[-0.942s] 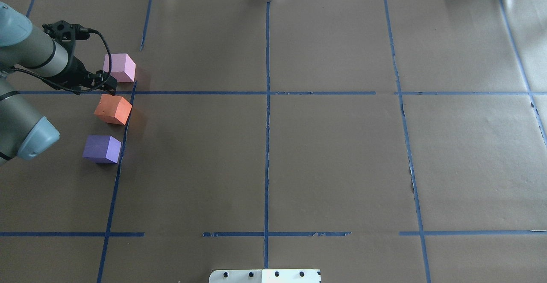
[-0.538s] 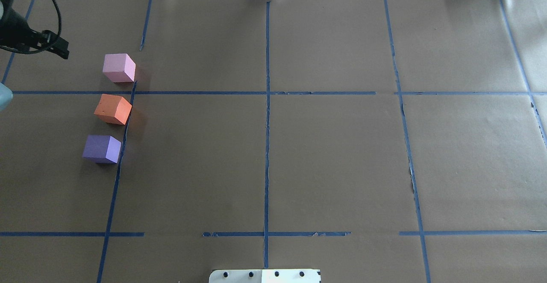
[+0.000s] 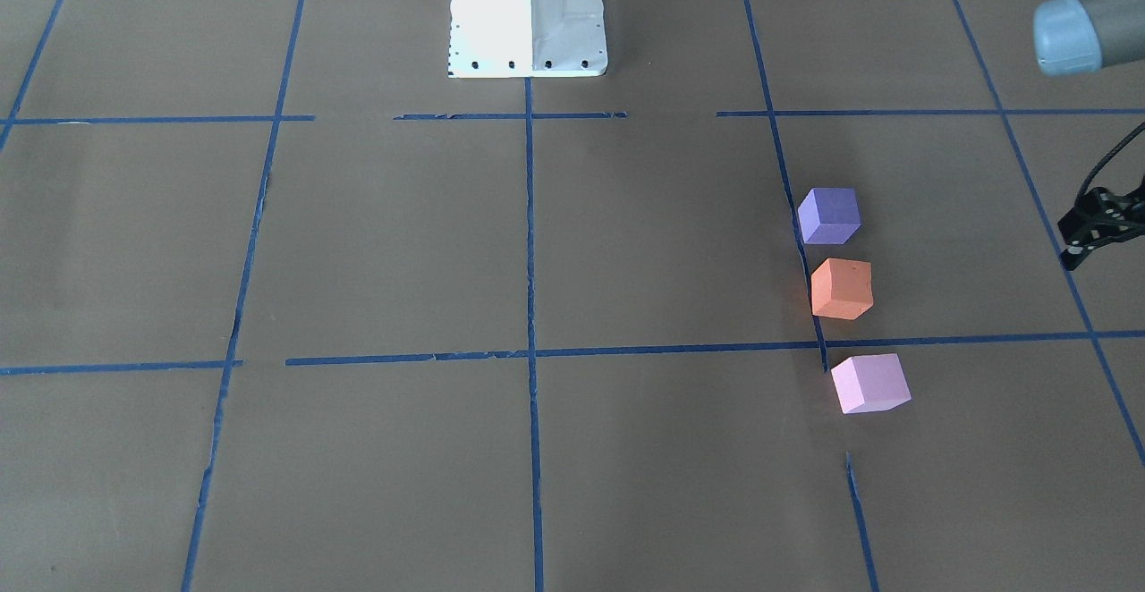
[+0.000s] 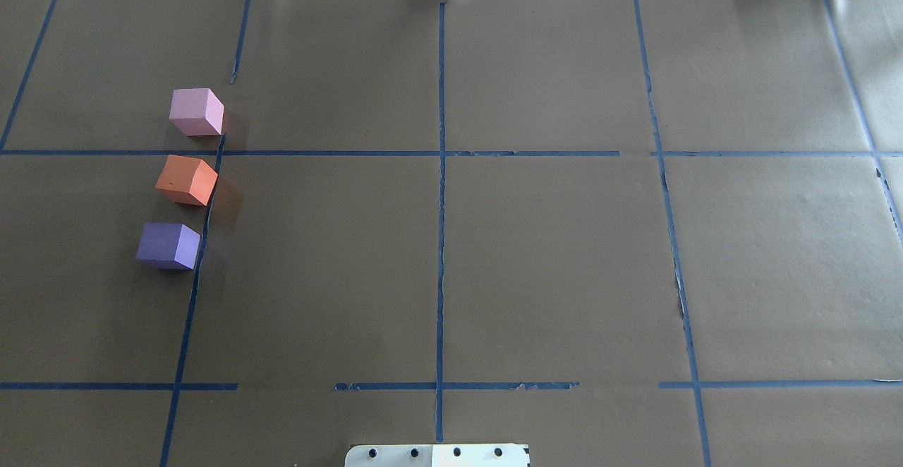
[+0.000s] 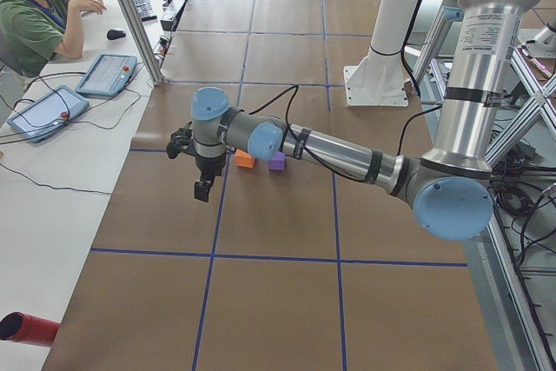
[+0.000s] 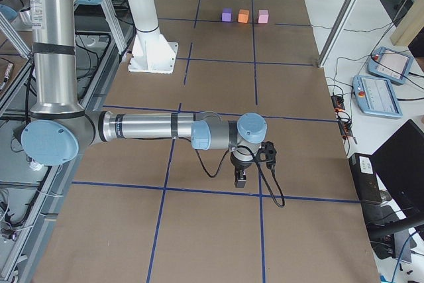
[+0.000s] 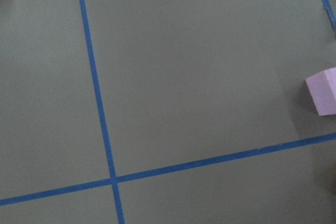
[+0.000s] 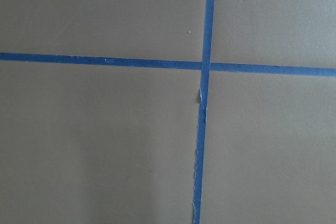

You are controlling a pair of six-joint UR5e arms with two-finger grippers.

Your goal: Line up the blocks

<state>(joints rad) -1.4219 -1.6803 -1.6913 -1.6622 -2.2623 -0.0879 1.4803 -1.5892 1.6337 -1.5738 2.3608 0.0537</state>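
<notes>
Blocks: purple block (image 4: 168, 245), orange block (image 4: 186, 180), pink block (image 4: 196, 111) in spaced near-to-far row, table's left | left gripper (image 5: 202, 194) beside them, finger gap unreadable | right gripper (image 6: 240, 182) well apart, finger gap unreadable

Pale pink block (image 4: 196, 111), orange block (image 4: 186, 180) and violet block (image 4: 168, 245) showing matte colour, brown table paper (image 4: 564, 255) lying beneath the black left gripper (image 5: 202, 190), blue tape lines (image 4: 441, 241) crossing it in a grid, white robot base (image 3: 528, 11)

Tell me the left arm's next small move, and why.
Probably just draw the left gripper away to rest: the pink block, orange block and purple block already stand in a row, slightly apart, and none is held.
</notes>
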